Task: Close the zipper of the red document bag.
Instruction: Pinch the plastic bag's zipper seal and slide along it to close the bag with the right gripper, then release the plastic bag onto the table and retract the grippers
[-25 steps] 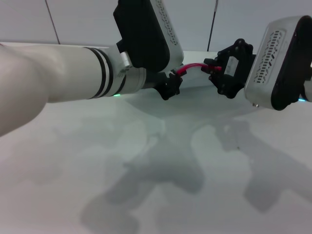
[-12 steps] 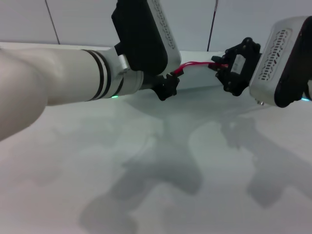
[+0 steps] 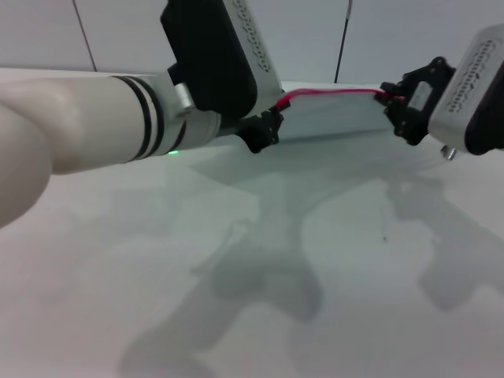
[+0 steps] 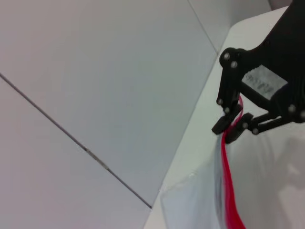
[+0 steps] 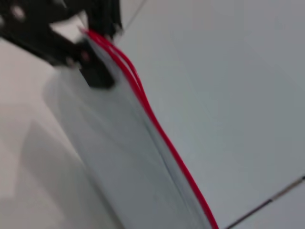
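The red document bag (image 3: 339, 118) stands on edge at the far side of the table, a pale translucent sheet hanging below its zipper (image 3: 331, 93), a thin red strip along the top. My left gripper (image 3: 269, 122) is shut on the bag's left end. My right gripper (image 3: 391, 98) is shut on the zipper near its right end. The left wrist view shows the right gripper (image 4: 229, 130) pinching the zipper (image 4: 228, 191) above the bag (image 4: 190, 205). The right wrist view shows the left gripper (image 5: 88, 45) holding the end of the zipper (image 5: 157, 124) and bag (image 5: 119, 152).
The white table (image 3: 260, 276) spreads out in front of the bag, carrying only the arms' shadows. A pale panelled wall (image 3: 118, 31) rises right behind the bag. My bulky left forearm (image 3: 87, 118) crosses the left half of the head view.
My right gripper has slid to the right along the zipper, so a much longer red strip now spans between the grippers. The left gripper has shifted slightly left and up.
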Tool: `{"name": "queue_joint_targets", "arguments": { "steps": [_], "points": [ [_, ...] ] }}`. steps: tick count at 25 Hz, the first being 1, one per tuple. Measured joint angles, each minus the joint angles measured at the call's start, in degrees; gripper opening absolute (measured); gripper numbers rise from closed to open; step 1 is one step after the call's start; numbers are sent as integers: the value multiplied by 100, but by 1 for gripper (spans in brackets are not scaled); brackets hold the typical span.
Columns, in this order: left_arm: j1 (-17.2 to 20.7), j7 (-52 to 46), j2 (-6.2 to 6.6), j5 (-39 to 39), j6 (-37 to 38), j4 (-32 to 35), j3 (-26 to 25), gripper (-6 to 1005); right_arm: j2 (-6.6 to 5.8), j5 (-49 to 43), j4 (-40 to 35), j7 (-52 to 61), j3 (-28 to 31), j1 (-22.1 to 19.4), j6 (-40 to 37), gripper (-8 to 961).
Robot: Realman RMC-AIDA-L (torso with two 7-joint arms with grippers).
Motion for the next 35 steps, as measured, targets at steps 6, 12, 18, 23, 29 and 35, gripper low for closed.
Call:
{"name": "queue_joint_targets", "arguments": {
  "steps": [6, 12, 18, 23, 29, 35],
  "points": [
    [292, -4, -2, 98, 13, 466, -4, 47, -10, -42, 349, -17, 264, 44, 332, 81],
    [588, -7, -6, 127, 51, 938, 43, 46, -8, -149, 738, -15, 588, 170, 593, 80],
    [765, -9, -3, 131, 50, 1140, -29, 46, -10, -149, 1074, -28, 871, 231, 1053, 78],
    [819, -9, -1, 134, 29, 1202, -122, 46, -9, -147, 1129, -34, 1166, 243, 1105, 77],
    [829, -10, 0, 137, 14, 1214, -192, 45, -6, -153, 1123, -33, 1225, 243, 1121, 116],
    [693, -10, -8, 142, -2, 1057, -245, 46, 20, -150, 1080, -22, 1206, 216, 1121, 155]
  ]
}}
